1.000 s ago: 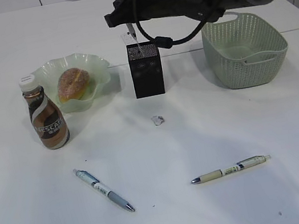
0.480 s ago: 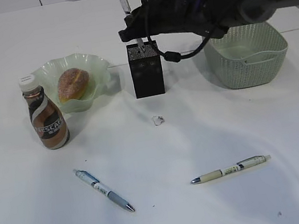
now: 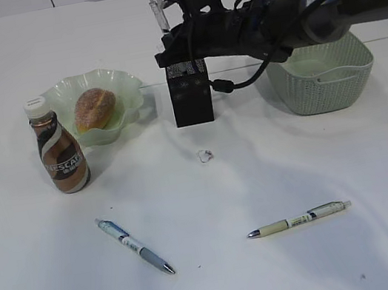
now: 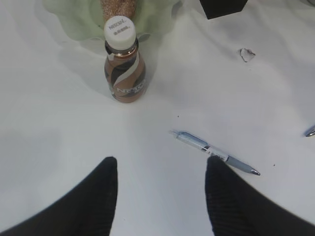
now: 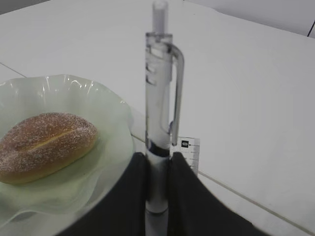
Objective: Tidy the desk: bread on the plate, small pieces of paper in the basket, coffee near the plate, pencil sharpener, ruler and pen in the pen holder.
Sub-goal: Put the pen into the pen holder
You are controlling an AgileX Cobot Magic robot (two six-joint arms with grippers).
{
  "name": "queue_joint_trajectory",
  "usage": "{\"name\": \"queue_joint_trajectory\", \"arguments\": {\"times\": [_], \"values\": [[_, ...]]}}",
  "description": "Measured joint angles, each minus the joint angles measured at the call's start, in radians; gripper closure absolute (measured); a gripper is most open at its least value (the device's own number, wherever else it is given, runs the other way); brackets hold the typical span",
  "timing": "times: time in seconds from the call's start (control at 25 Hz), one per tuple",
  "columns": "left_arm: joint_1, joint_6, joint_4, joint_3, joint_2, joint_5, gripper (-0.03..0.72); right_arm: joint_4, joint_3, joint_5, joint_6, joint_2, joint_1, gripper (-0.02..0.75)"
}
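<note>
Since a second ago the right arm has drawn back and lowered, bringing the right hand [image 3: 168,40] down just above the pen holder [image 3: 190,91], with a clear pen [image 5: 160,108] clamped upright between its fingers [image 5: 129,196]; the pen's clip end points up and a ruler [image 5: 189,152] tip shows just behind it. Whether the pen's lower end has entered the holder cannot be told. Bread [image 3: 95,107] lies in the plate [image 3: 123,82], and the coffee [image 3: 59,150] stands just in front of the plate on the surface [image 3: 278,280]. One small piece of paper [image 3: 205,156] lies in front of the holder. Two further pens lie nearer the camera, a blue-grey pen [image 3: 134,245] and a cream pen [image 3: 299,219], well apart. The basket [image 3: 323,69] stands right of the holder. The left hand [image 4: 160,189] hovers with its fingers wide apart, holding nothing.
</note>
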Motion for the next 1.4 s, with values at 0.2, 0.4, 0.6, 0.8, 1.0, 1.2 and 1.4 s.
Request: {"name": "queue_joint_trajectory", "arguments": {"times": [0.2,0.4,0.6,0.8,1.0,1.2,1.4], "values": [[0.000,0.000,0.000,0.000,0.000,0.000,0.287,0.000,0.000,0.024,0.000,0.000,0.000,0.598],[0.000,0.000,0.000,0.000,0.000,0.000,0.287,-0.002,0.000,0.027,0.000,0.000,0.000,0.510],[0.000,0.000,0.000,0.000,0.000,-0.002,0.287,-0.020,0.000,0.047,0.000,0.000,0.000,0.462],[0.000,0.000,0.000,0.000,0.000,-0.015,0.287,-0.050,0.000,0.106,0.004,-0.004,0.000,0.456],[0.000,0.000,0.000,0.000,0.000,-0.016,0.287,-0.050,0.000,0.208,0.004,-0.061,0.000,0.456],[0.000,0.000,-0.002,0.000,0.000,-0.016,0.286,-0.046,0.000,0.423,-0.001,-0.106,0.004,0.456],[0.000,0.000,-0.018,0.000,0.000,-0.009,0.287,0.021,0.000,0.662,-0.144,-0.141,0.034,0.456]]}}
